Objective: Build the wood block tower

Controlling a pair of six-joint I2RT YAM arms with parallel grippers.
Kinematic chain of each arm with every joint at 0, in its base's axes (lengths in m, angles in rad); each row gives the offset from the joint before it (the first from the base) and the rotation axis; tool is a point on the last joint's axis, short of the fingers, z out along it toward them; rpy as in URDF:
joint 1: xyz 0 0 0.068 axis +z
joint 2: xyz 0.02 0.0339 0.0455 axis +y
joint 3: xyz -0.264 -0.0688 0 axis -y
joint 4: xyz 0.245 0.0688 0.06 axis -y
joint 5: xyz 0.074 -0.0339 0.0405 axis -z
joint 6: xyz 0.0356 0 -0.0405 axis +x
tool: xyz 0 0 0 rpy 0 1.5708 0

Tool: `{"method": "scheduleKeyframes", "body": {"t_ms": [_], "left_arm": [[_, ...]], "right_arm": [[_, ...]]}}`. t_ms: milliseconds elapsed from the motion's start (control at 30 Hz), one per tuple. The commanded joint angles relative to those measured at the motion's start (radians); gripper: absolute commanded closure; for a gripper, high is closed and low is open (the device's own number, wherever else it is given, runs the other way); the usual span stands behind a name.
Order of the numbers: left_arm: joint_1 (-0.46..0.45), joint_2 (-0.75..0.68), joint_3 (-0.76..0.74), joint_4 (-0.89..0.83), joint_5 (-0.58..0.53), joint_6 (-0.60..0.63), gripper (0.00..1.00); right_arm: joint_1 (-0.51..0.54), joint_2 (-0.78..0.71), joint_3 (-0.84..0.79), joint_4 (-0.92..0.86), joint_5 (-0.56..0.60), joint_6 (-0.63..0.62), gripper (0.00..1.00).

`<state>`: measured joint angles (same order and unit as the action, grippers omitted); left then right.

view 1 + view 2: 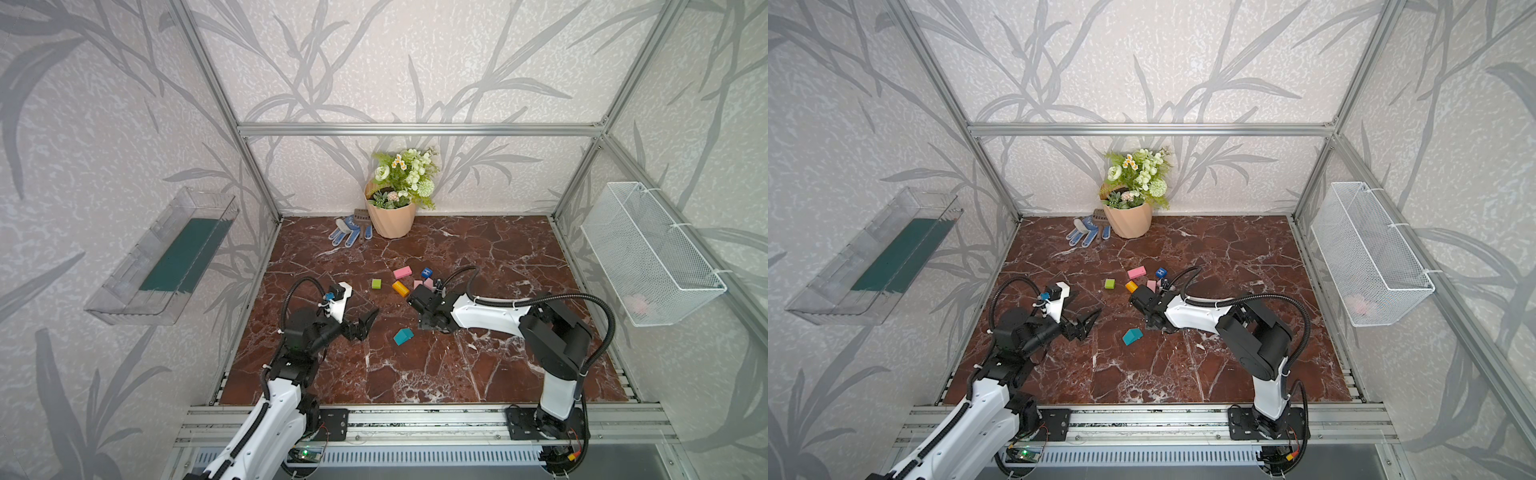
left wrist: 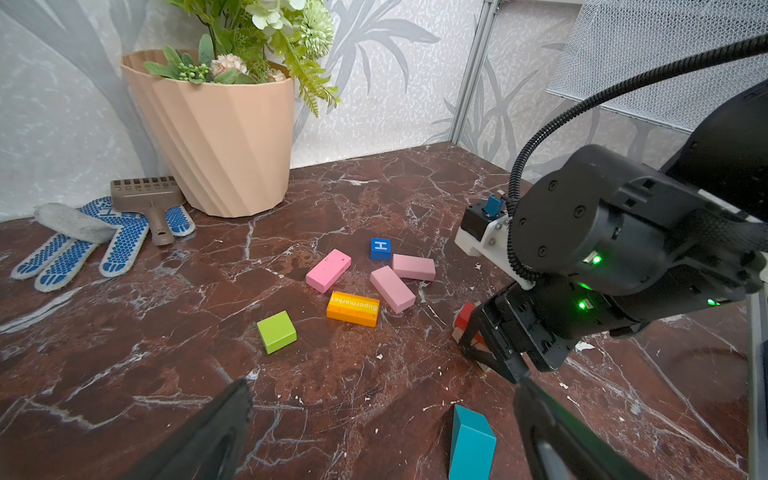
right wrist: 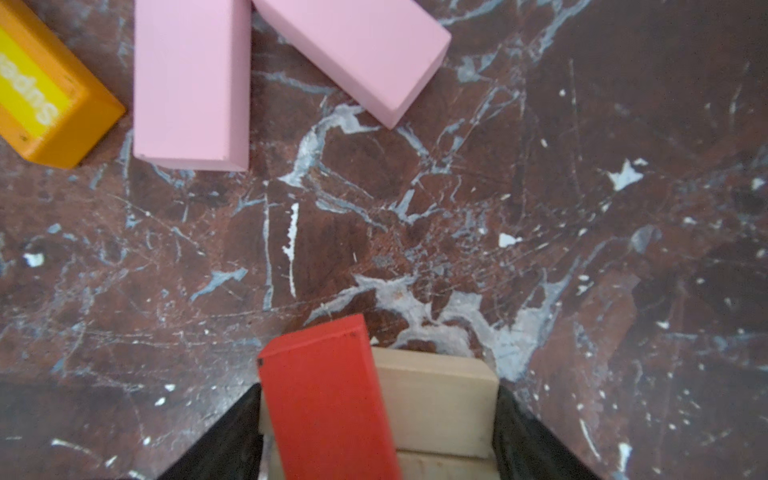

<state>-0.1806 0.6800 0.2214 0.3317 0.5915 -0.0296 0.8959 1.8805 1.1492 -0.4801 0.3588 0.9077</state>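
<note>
Black fingers of the right gripper [image 3: 378,395] sit either side of the tan blocks [image 3: 436,395], right up against them, but honestly I can't tell if it's actually squeezing or just bracketing them. On top of that tan pair lies the red block [image 3: 324,399], skewed, with one end poking past the edge. So the tower [image 2: 464,318] is barely started imo: a tan base plus one crooked red.

Working outward on the marble table [image 1: 498,249]:
- two pale pink blocks [image 3: 191,83] [image 3: 353,45] close together
- the orange block [image 2: 353,308] with "Supermarket" on its yellow face
- a brighter pink block [image 2: 328,270]
- the blue cube [image 2: 380,248] with a white "H"
- the green cube [image 2: 276,331] off on its own

The teal house-shaped piece [image 2: 471,444] lies nearer the left gripper [image 1: 368,322], which hangs wide open and empty. None of those are stacked, so most of the build is left, teal roof last I'd guess. No other writing I can read
</note>
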Motion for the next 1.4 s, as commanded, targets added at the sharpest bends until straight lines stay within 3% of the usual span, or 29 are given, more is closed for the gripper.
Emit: {"method": "scheduleKeyframes", "body": {"t_ms": [0,667,933,1367], "left_arm": [[-0.002,-0.012,-0.009,0.03,-0.006,0.005,0.01],[-0.002,-0.014,-0.012,0.038,-0.013,0.0,0.01],[-0.002,-0.015,-0.014,0.04,-0.008,0.0,0.01],[-0.002,-0.018,-0.016,0.04,-0.009,0.0,0.01]], "right_arm": [[0.006,0.009,0.017,-0.032,0.016,0.007,0.19],[0.045,-0.111,-0.111,0.047,0.003,0.01,0.0],[0.056,-0.066,-0.107,0.07,-0.01,0.023,0.01],[0.053,-0.049,-0.099,0.081,0.016,0.003,0.12]]}}
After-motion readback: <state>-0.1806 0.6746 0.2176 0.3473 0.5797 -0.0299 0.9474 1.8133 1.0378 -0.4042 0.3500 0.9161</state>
